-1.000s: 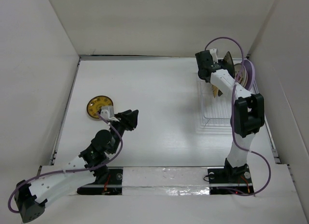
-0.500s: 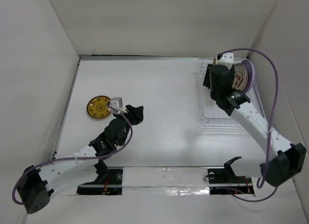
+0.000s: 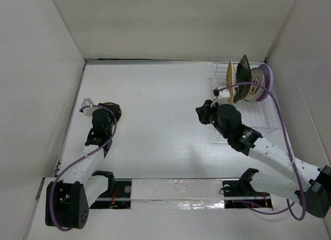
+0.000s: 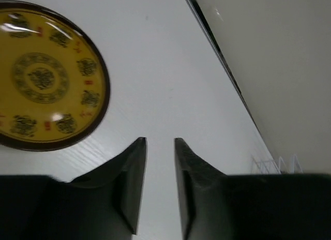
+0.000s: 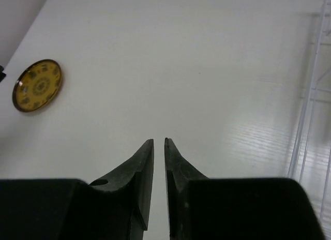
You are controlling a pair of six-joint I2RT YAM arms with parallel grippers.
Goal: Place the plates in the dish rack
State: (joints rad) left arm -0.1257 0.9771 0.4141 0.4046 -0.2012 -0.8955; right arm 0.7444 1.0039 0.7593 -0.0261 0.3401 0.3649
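A brown-gold plate [image 4: 44, 74] lies flat on the table at the left; in the top view only a sliver of this plate [image 3: 114, 110] shows past my left gripper [image 3: 103, 116]. That gripper [image 4: 160, 141] hovers just beside the plate, narrowly open and empty. The white wire dish rack [image 3: 243, 121] stands at the right. Several plates stand upright at its far end: a cream one [image 3: 230, 89], a black one [image 3: 243, 73], a red-flowered one [image 3: 255, 87] and a lavender one [image 3: 267, 78]. My right gripper [image 3: 200, 114] [image 5: 159, 140] is left of the rack, narrowly open and empty.
White walls close the table in on the left, back and right. The dish rack's wires [image 5: 310, 95] run along the right edge of the right wrist view. The brown-gold plate [image 5: 37, 85] shows far off to that view's left.
The left arm has swung left, so its gripper now covers most of the brown-gold plate. The right arm has come away from the rack toward mid-table. Both pairs of jaws have narrowed.
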